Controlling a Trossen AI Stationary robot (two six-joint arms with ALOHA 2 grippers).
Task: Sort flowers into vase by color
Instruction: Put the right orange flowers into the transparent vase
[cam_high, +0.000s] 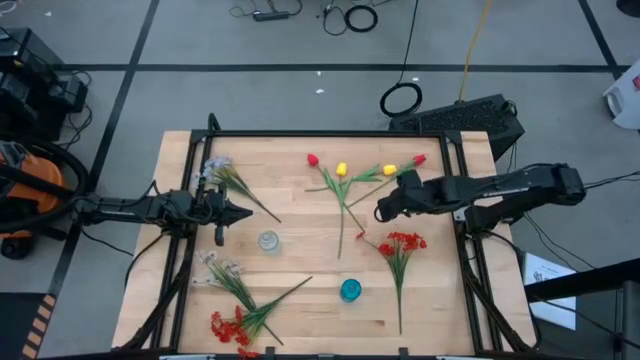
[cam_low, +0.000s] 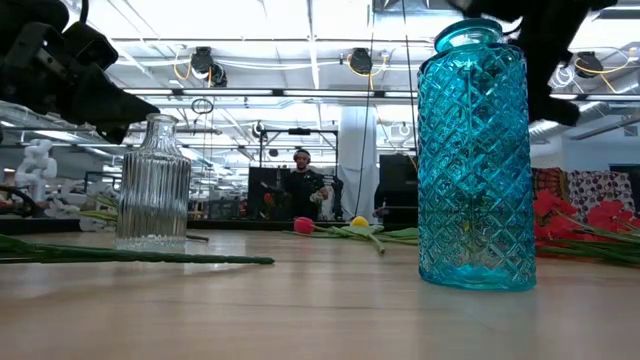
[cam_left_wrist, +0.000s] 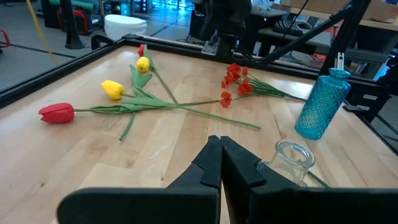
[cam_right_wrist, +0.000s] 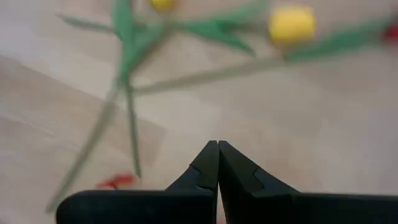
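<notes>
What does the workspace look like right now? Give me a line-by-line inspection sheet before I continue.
Surface: wooden table, black frame around it.
Job's things: tulips lie at the far middle; red spray at right; white sprays and at left; red spray at the near edge. Clear vase and blue vase stand upright; no stems seen in either.
Clutter: nothing seen.
Grippers: left gripper shut, empty, beside the clear vase. Right gripper shut, empty, above the tulip stalks.
Cables: coils and loose leads on the floor beyond the table.
Surroundings: a person far behind.
</notes>
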